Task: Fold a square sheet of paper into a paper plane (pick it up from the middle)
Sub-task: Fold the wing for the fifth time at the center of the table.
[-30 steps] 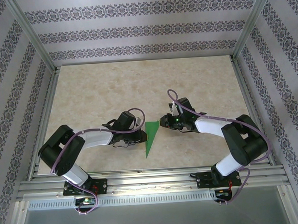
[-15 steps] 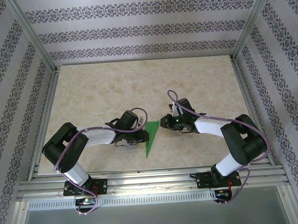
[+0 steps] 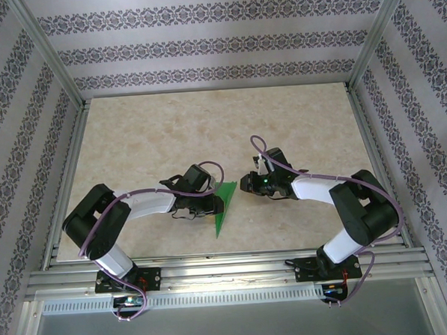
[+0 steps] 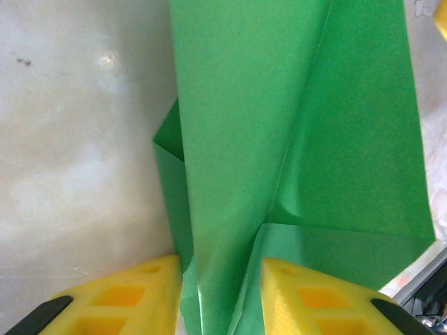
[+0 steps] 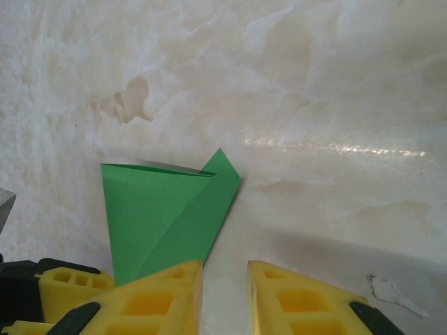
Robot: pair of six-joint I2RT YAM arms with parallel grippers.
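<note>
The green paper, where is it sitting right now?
From overhead, the green paper sits at the front middle of the table, between the left gripper and the right gripper.

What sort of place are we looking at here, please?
Probably a robot test cell: a marble-look table boxed in by an aluminium frame and wallpapered panels, with a left arm and a right arm bolted to its near rail.

The paper plane (image 4: 279,139) lies on the table (image 4: 70,139) between the left fingers (image 4: 140,296), right fingers (image 5: 160,303) beside it.
</note>
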